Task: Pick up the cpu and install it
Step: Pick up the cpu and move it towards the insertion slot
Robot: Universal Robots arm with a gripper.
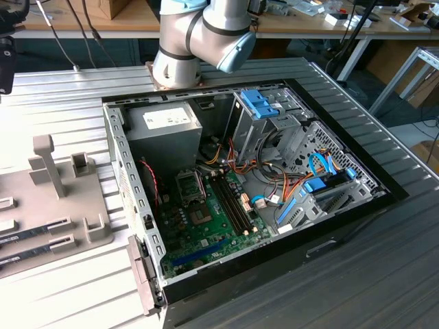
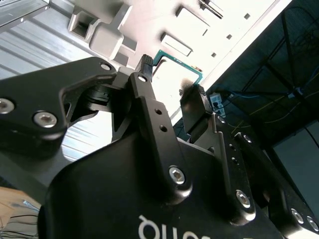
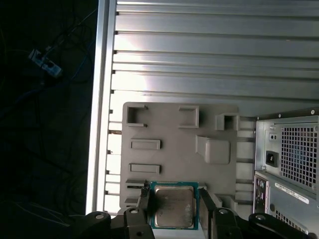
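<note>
The cpu, a flat square chip with a green rim and a dull silver lid, sits between my gripper's two black fingers, high above the grey holder tray. In the second wrist view the cpu's green rim shows between the same fingers, with the gripper shut on the chip's edges. In the exterior view the open computer case lies on the table, and the motherboard's empty cpu socket is next to the memory slots. The arm stands at the top of that view.
The grey power-supply box fills the case's far corner. Drive cages with blue latches and loose cables crowd the exterior view's right side. The holder tray with upright posts lies to the left of the case on the ribbed metal table.
</note>
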